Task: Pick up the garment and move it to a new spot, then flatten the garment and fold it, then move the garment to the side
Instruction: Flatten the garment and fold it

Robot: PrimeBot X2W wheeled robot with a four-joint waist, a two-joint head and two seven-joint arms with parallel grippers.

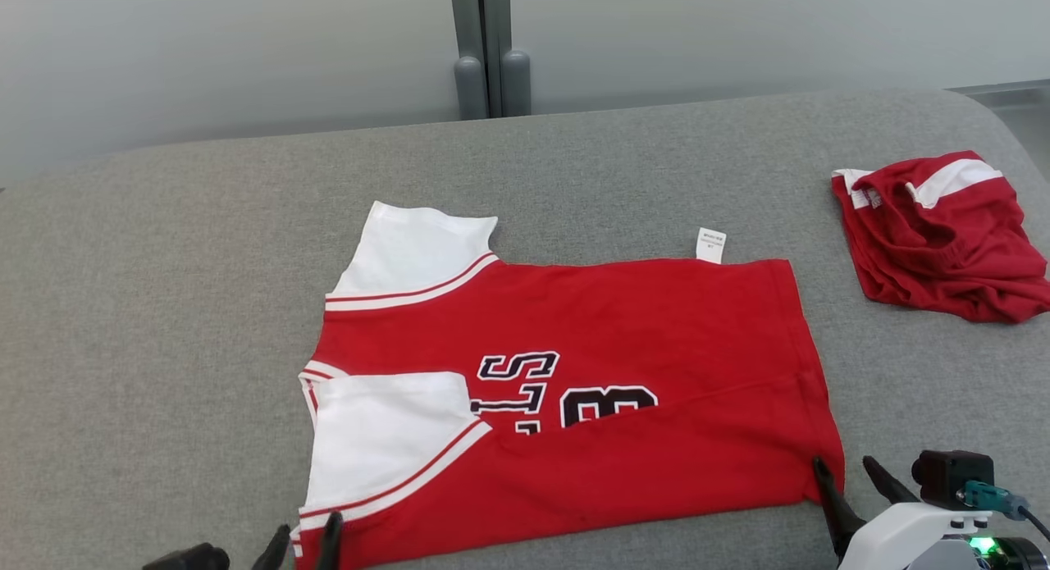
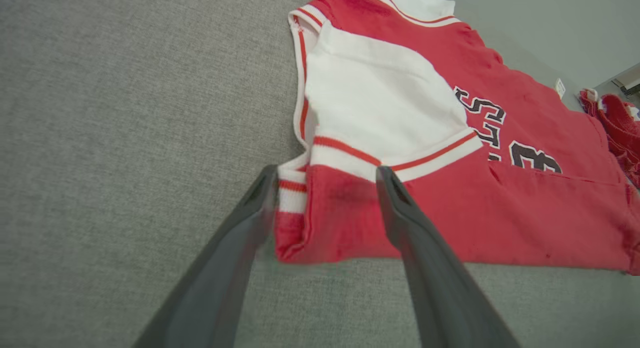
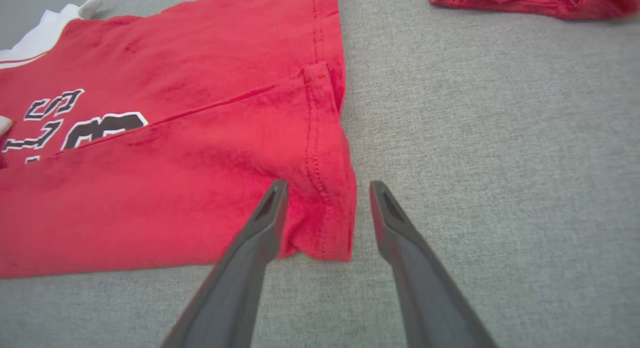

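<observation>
The garment is a red jersey with white sleeves and dark lettering, lying flat on the grey surface with its near long edge folded up over the front. My left gripper stands open over the folded near-left corner, its jaws wide apart astride the cloth. At the near-right hem corner my right gripper is open too, with the corner lying between its fingers. In the right wrist view the fold line runs across the red cloth.
A second crumpled red and white garment lies at the far right of the grey padded surface. A white care label sticks out at the jersey's far edge. A pale wall with a grey post stands behind.
</observation>
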